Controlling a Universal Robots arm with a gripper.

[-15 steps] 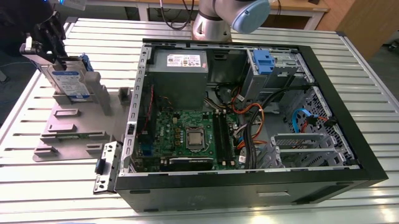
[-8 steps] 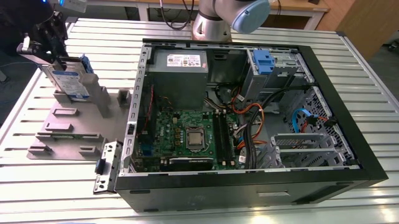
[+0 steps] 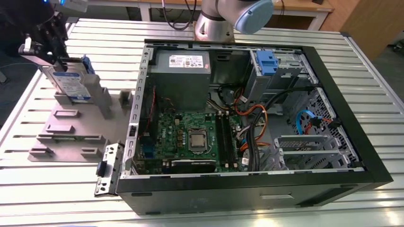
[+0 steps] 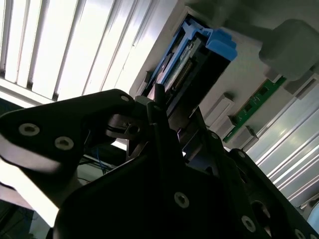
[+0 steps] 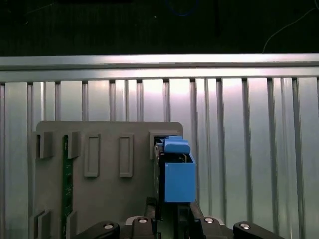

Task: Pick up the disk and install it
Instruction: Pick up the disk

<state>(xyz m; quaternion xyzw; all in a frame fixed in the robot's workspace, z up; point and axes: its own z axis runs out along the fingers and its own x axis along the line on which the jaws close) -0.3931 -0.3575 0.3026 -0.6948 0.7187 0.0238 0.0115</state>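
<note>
The disk (image 3: 71, 84) stands on edge in a slot of the grey stand (image 3: 75, 124), which lies on the slatted table (image 3: 50, 198) at the exterior view's left, just beside the open computer case (image 3: 353, 142). The end effector (image 3: 56, 65) sits at the disk's upper edge. In the first wrist view it straddles the blue bracket (image 5: 178, 181) edge-on. I cannot tell whether it is clamped on the disk or merely set around it.

The step in hand looks like the grasp and lift out of the stand. To do it well, I judge that the grip should land squarely on the disk's flat faces and be centred along its length, so that the disk does not swing once it is free. The blue bracket is plastic and probably flexes, so squeezing the metal body would hold better than squeezing the bracket alone. The pull should run straight along the slot, because any sideways lean could wedge the disk against the slot walls or drag the stand. The cage (image 3: 284, 66) inside the case lies well apart from the disk.
</note>
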